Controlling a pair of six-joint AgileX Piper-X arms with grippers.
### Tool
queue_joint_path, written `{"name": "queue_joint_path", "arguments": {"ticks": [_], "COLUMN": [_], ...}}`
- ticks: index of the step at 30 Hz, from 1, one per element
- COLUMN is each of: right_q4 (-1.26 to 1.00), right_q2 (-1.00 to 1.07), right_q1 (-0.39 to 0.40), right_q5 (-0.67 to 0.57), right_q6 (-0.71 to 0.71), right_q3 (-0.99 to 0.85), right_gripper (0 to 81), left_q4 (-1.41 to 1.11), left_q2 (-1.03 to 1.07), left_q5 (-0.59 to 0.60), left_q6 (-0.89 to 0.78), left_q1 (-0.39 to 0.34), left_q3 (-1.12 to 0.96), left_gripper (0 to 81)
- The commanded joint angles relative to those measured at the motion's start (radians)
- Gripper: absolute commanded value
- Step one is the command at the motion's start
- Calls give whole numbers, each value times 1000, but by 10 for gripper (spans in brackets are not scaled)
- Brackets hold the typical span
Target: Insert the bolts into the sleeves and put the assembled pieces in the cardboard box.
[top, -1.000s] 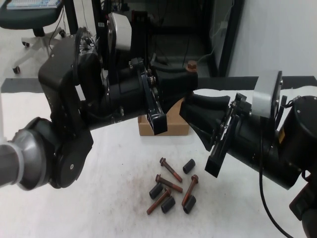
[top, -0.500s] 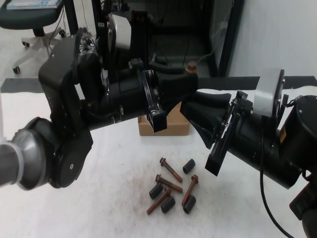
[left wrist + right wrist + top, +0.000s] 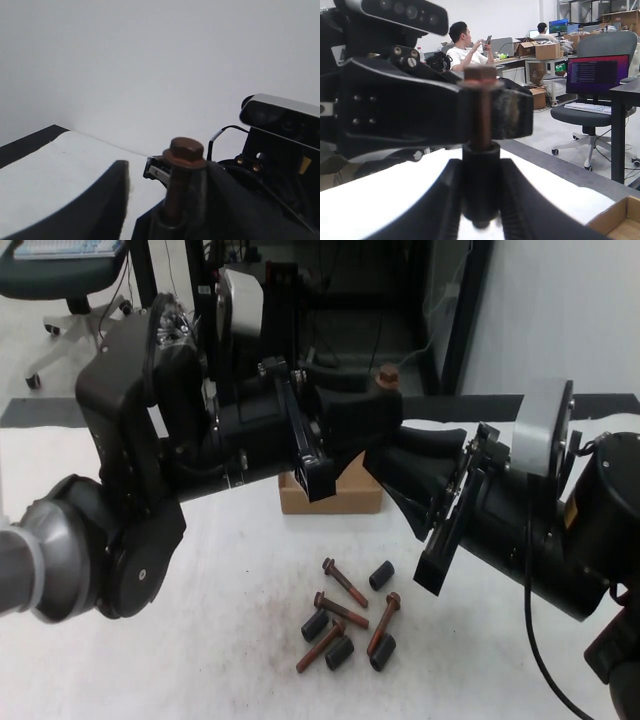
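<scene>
We are at the mating step. Our left hand [image 3: 170,215] is open around a bolt [image 3: 183,172], head up. Our right hand [image 3: 481,170] grips a sleeve [image 3: 481,192] directly beneath it, the shank meeting the sleeve's mouth, above the counter [image 3: 230,570] near the cardboard box [image 3: 345,498]. Next, we judge, the bolt must be pressed straight down, kept in line, then carried to the box.

Rusty bolt [image 3: 481,112] upright, lower end in black sleeve [image 3: 480,187]; loose bolts [image 3: 345,582] and sleeves [image 3: 381,575] near cardboard box [image 3: 352,498].
</scene>
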Motion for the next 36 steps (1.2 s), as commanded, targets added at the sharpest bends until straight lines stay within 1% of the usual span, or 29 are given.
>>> {"name": "queue_joint_path", "arguments": {"ticks": [1, 9, 18, 25, 28, 34, 35, 36], "right_q4": [-12, -12, -7, 85, 85, 75, 62, 45], "right_q2": [-4, -4, -4, -4, -4, -4, -4, -4], "right_q1": [0, 0, 0, 0, 0, 0, 0, 0], "right_q5": [2, 2, 2, 2, 2, 2, 2, 2], "right_q6": [-1, -1, -1, -1, -1, -1, -1, -1], "right_q3": [-5, -5, -5, -5, -5, -5, -5, -5], "right_gripper": [8, 8, 8, 8, 8, 8, 8, 8], "left_q4": [13, 23, 14, -17, -15, -15, -15, -15], "left_q2": [-15, -15, -26, -113, -146, -156, -156, -156], "left_q5": [-10, -28, -38, -57, -66, -71, -98, -136], "left_q6": [-34, -29, -32, -29, -29, -29, -29, -29], "left_q1": [-2, 0, 58, 102, 116, 119, 121, 126], "left_q3": [-8, -8, -8, -8, -8, -8, -8, -8], "left_gripper": [506, 506, 506, 506, 506, 505, 495, 458]}}
